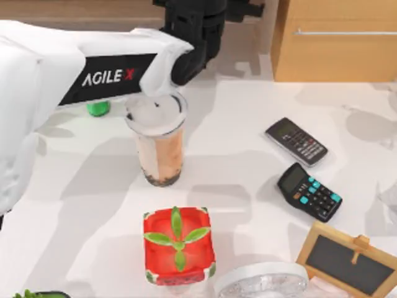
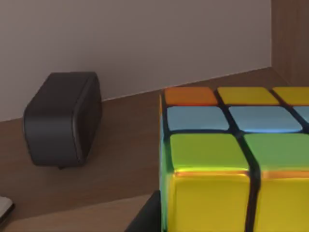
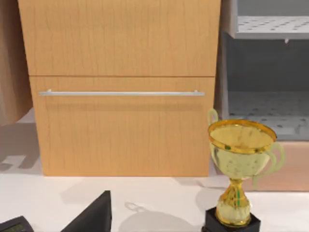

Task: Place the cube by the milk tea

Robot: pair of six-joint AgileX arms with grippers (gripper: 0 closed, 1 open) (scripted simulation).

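The cube (image 2: 231, 159), with orange, blue, green and yellow squares, sits very close in the left wrist view, held off the surface with a wall behind it. My left gripper (image 1: 195, 25) is at the back of the table, shut on the cube, which the arm hides in the top view. The milk tea (image 1: 160, 146), a clear cup with a white lid and dark pearls, stands in front of that gripper, partly under my left arm. A dark part of my right gripper (image 3: 91, 217) appears at the lower edge of the right wrist view.
A green bottle (image 1: 98, 108) peeks out behind the left arm. A red box with green leaves (image 1: 178, 245) lies in front of the cup. Two calculators (image 1: 296, 141) (image 1: 309, 191), a small chalkboard (image 1: 347, 261) and a wooden cabinet (image 1: 335, 40) are at the right. A gold trophy (image 3: 239, 174) stands by the cabinet.
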